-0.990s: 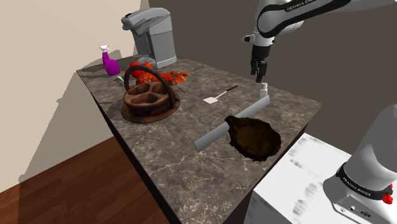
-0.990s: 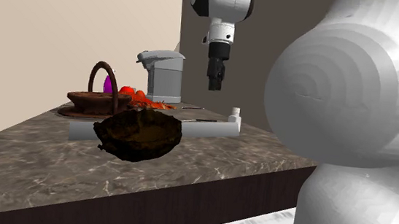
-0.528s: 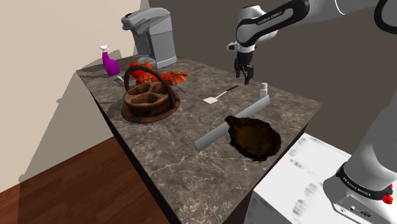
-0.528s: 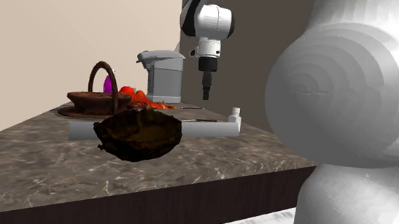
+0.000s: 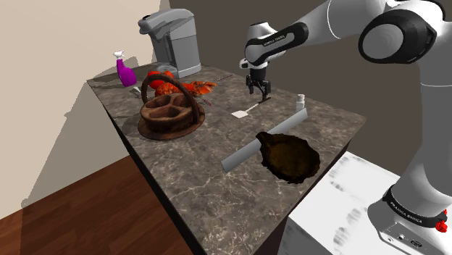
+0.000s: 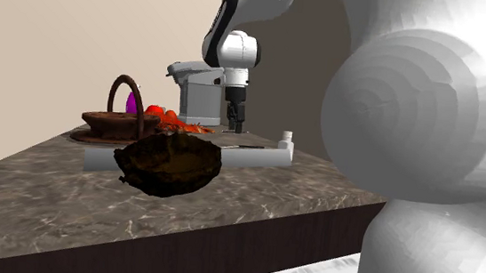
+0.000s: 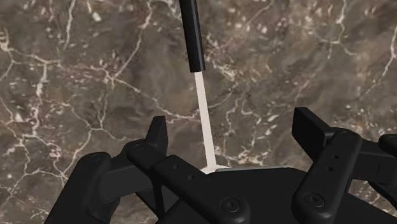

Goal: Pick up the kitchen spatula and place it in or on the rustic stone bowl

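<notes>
The black hand hangs just above the spatula. Its fingers are wide apart and hold nothing. The spatula lies flat on the dark marbled worktop, its thin white neck between the fingers, not touched. The brown bowl sits nearby, apart from it.

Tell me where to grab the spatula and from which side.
Grip the spatula on its black handle, coming straight down from above. It lies flat on the counter, and the slim handle suits the open claw closing across its width.
</notes>
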{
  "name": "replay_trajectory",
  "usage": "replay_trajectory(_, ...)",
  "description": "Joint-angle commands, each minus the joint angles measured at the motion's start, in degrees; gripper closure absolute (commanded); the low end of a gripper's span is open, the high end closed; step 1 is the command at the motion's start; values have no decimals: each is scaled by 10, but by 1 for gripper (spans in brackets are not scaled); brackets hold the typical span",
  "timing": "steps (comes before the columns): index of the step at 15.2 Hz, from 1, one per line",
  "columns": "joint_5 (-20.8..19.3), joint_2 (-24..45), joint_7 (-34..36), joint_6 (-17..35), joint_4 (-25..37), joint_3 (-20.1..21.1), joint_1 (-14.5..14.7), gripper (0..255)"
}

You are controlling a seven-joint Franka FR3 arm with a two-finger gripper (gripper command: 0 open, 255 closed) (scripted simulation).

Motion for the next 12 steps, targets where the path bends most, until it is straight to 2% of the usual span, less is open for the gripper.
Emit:
replay_trajectory(1,-4,35,-30,-2,38,9,0,0)
replay_trajectory(8,-1,54,-31,42,13,10,-2,0)
replay_trajectory(12,-1,56,-32,46,11,11,-2,0)
